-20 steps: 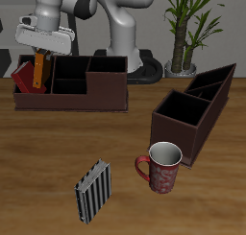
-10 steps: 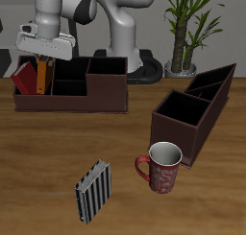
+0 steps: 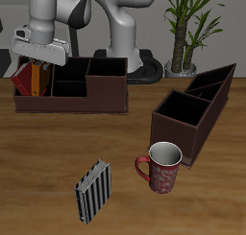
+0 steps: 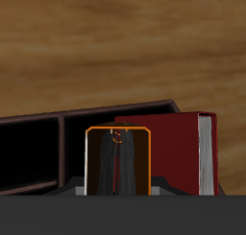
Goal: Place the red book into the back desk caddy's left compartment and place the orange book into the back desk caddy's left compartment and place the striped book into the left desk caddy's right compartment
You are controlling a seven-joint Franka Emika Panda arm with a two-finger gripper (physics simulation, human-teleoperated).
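In the exterior view the hand (image 3: 36, 62) hangs low over the end cell of the back desk caddy (image 3: 72, 95), where the red book (image 3: 21, 81) leans on edge and the orange book (image 3: 37, 79) stands upright beside it, apparently so the slim book fits alongside; the striped book (image 3: 93, 190) stands upright on the bench (image 3: 38, 172) near its front edge, well apart from the left desk caddy (image 3: 192, 119), next to a red mug (image 3: 162, 166). In the wrist view the orange book (image 4: 117, 162) shows end-on between the fingers with the red book (image 4: 173, 152) just behind it inside the cell, but whether the hand is clamped on it or already apart cannot be told.
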